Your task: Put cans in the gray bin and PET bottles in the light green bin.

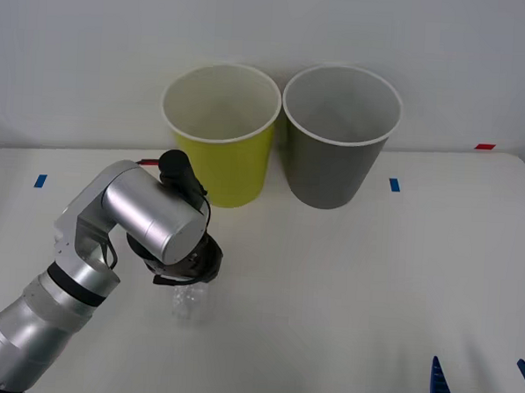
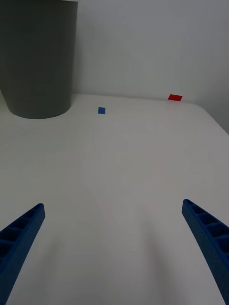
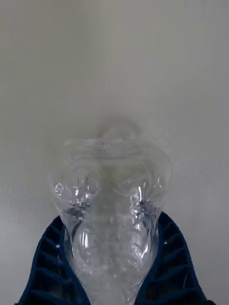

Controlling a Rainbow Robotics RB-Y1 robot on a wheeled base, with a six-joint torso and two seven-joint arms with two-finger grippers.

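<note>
In the front view, the left arm is reaching in from the lower left of the frame, its silver wrist bent over the white counter [image 1: 346,280]. The left end effector [image 1: 190,285] is pointing down at the lower centre-left and is grasping the clear PET bottle [image 1: 189,304], which is showing just below the wrist housing. At the top centre of the frame, the light green bin [image 1: 220,134] is standing upright, with the gray bin [image 1: 340,134] upright just beside it on the right; both are sitting at the back of the counter near the wall. A blue tape mark [image 1: 40,181] is lying at the left edge, another blue tape mark [image 1: 394,184] is lying right of the gray bin, and a red tape mark [image 1: 484,146] is lying at the upper right. The right end effector [image 1: 482,384] is waiting at the lower right corner, its blue fingertips spread apart.

In the right wrist view, the right end effector's two blue ribbed fingers [image 2: 19,238] are standing wide apart with bare counter between them. The gray bin is filling the upper left corner.

In the left wrist view, the blue ribbed fingers [image 3: 47,267] are pressing on both sides of the dented bottle at the lower centre.
</note>
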